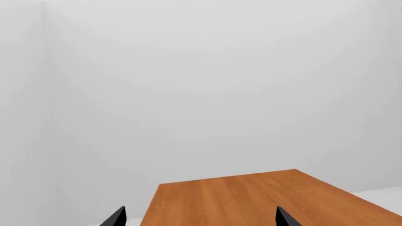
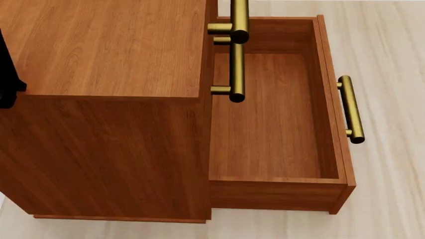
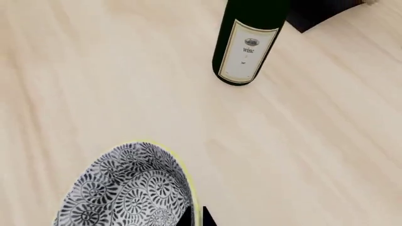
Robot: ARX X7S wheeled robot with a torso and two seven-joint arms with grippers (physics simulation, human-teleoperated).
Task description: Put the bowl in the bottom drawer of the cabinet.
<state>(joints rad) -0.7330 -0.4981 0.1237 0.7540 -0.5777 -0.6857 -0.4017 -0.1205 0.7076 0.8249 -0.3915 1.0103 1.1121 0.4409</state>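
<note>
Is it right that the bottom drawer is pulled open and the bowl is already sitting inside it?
Not quite. The bottom drawer is pulled open, but the head view shows it empty. The bowl appears only in the right wrist view, over the pale floor near a wine bottle.

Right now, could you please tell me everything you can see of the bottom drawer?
The bottom drawer is pulled far out of the cabinet and stands open. It is a shallow box of reddish-brown wood grain with nothing visible inside. A brass bar handle sits on two posts on its front. It hangs just above the pale floor; the upper handles overhang its inner part.
</note>
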